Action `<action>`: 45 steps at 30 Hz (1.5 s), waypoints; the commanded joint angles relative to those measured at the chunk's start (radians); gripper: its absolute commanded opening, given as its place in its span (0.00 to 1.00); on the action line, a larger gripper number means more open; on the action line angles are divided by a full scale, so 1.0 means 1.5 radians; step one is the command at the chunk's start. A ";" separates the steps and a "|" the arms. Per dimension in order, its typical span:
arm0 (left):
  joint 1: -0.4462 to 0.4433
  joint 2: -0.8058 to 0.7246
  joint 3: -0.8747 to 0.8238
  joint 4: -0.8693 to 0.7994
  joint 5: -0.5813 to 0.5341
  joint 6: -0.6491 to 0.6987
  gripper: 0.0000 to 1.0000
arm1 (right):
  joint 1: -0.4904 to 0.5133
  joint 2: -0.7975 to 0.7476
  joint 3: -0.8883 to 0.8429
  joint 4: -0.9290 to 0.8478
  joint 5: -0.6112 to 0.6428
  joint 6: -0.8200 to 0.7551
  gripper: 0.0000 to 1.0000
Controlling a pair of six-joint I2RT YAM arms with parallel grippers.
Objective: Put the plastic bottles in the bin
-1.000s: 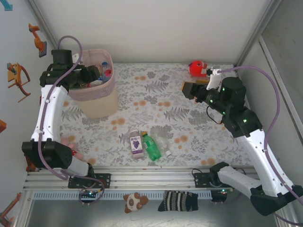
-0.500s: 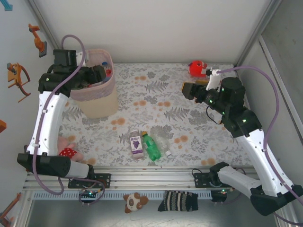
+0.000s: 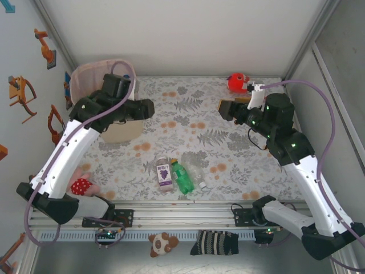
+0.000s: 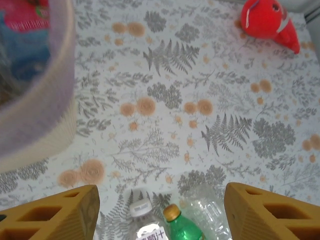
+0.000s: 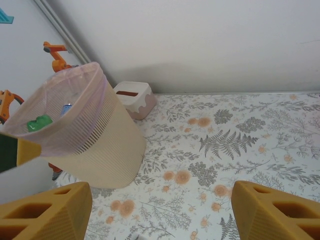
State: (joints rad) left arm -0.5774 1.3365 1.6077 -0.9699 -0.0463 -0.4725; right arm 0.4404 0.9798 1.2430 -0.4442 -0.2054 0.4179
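Far-left corner of the table: pale pink mesh-sided bin (image 5: pixel 100 145) with cream lower part, some bottles already inside. Just right of it, over the table, left gripper (image 4: pixel 161 200), orange fingers spread with nothing between. Close together at the middle of the near edge: clear bottle with purple label (image 3: pixel 165 173), green bottle with orange cap (image 3: pixel 183 178), crushed clear bottle (image 3: pixel 198 176). Further right, right gripper (image 5: pixel 161 200), likewise agape and empty, near the red-orange fish plush (image 3: pixel 238 83) at the far edge.

Best to come down squarely over one bottle, probably the purple-labelled one, straddle its body crosswise and close without shoving its neighbours.

Since a second ago: left arm swung off the bin rim toward mid-table, jaws slightly narrower; right arm unmoved.
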 commanded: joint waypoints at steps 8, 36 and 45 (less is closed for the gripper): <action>-0.084 -0.031 -0.221 0.078 -0.013 -0.163 0.65 | 0.000 0.010 -0.018 0.022 -0.022 -0.004 0.72; -0.184 0.076 -0.480 0.218 0.066 -0.296 0.81 | 0.001 0.019 -0.026 0.034 -0.016 0.004 0.72; -0.184 0.109 -0.489 0.231 0.077 -0.293 0.81 | 0.001 0.019 -0.026 0.033 -0.013 0.004 0.72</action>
State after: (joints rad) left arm -0.8505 1.4879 0.8806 -0.6281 0.0547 -0.8989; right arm 0.4404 1.0115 1.1965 -0.4290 -0.2268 0.4217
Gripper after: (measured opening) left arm 0.802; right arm 0.719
